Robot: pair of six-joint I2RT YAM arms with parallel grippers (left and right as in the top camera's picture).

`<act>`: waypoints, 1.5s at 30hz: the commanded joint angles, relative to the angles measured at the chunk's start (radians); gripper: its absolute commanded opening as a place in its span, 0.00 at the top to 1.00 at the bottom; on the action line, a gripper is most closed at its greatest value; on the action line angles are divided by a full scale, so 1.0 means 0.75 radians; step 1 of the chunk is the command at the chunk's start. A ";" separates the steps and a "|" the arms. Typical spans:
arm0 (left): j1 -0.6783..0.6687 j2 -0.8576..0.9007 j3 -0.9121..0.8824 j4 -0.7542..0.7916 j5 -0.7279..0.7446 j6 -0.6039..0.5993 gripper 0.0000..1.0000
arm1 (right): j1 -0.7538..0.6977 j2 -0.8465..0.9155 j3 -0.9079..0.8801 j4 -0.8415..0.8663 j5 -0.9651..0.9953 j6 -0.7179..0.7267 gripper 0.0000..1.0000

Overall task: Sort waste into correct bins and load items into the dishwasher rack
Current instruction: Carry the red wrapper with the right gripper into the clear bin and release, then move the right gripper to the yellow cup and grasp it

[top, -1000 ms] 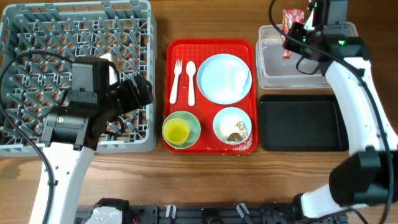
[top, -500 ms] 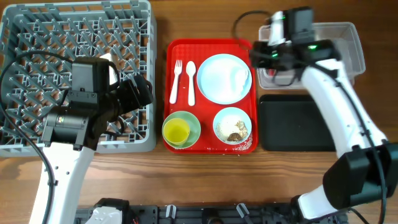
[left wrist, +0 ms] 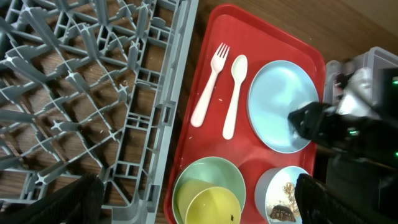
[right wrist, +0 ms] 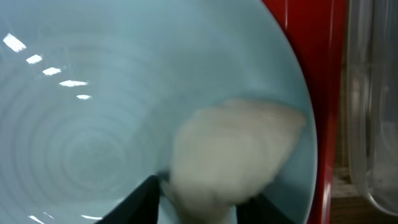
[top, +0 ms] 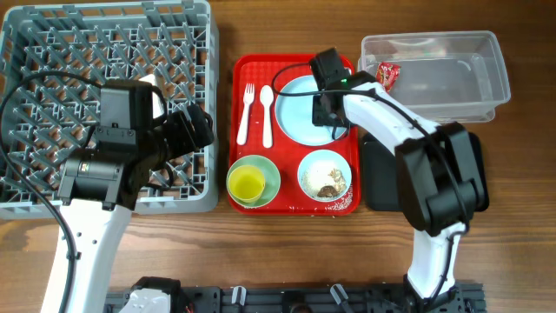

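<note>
Swung over from the tub (top: 452, 80), right gripper (right wrist: 199, 202), open, straddles soft, featherlight scrap (right wrist: 233, 149) at plate's (right wrist: 93, 93) three o'clock; pinch mid-crumple.

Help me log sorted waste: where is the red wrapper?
Overhead, the wrapper lies in the clear tub at its left end, upper right in frame, beside the red tray.

A brown wooden table (top: 287, 252) with horizontal grain lines is being shown from above, filling the whole backdrop, and it is being lit evenly, with only soft shadows being cast.
</note>
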 commanded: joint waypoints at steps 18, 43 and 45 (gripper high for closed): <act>-0.004 0.009 0.022 0.000 -0.013 0.002 0.00 | -0.421 -0.404 0.056 0.065 -0.101 -0.122 0.96; -0.004 -0.009 0.024 -0.058 0.104 -0.003 0.00 | 0.155 -0.701 0.053 -0.194 -0.532 -0.135 0.33; -0.004 -0.033 0.025 -0.062 0.132 -0.003 0.01 | 0.173 -0.691 0.053 -0.192 -0.515 -0.136 0.33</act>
